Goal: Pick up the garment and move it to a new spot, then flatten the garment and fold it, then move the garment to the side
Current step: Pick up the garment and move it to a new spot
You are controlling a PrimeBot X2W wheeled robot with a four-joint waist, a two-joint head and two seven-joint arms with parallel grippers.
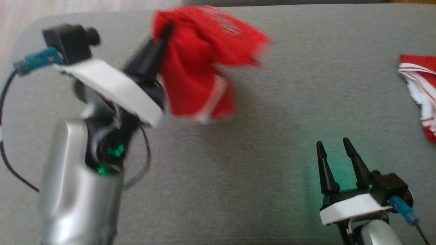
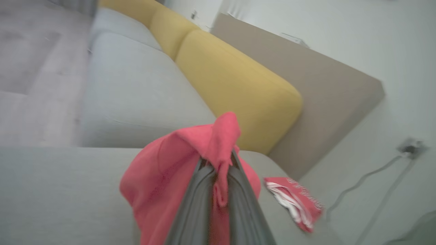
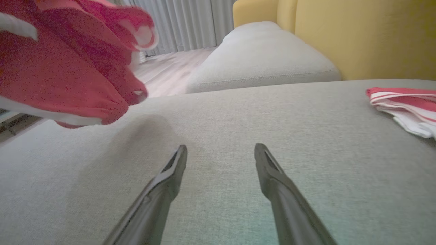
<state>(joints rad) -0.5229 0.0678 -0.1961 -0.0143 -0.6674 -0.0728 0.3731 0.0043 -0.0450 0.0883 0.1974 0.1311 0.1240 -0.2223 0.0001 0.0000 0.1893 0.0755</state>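
A red garment (image 1: 201, 64) with white trim hangs bunched in the air above the grey sofa seat (image 1: 259, 136), blurred by motion. My left gripper (image 1: 165, 32) is shut on its upper left edge; in the left wrist view the cloth (image 2: 163, 177) drapes over both dark fingers (image 2: 199, 200) and a fold is pinched between them. My right gripper (image 1: 335, 146) stands open low at the right, nothing between its fingers (image 3: 170, 180), hovering just over the seat. From the right wrist view the garment (image 3: 64, 64) hangs at the upper left, clear of the cushion.
A second red and white striped cloth (image 1: 420, 92) lies at the seat's right edge. Yellow back cushions (image 2: 235, 81) run behind the seat, and another grey seat cushion (image 3: 262, 58) adjoins it. Wooden floor (image 3: 167, 71) and curtains (image 3: 184, 23) lie beyond.
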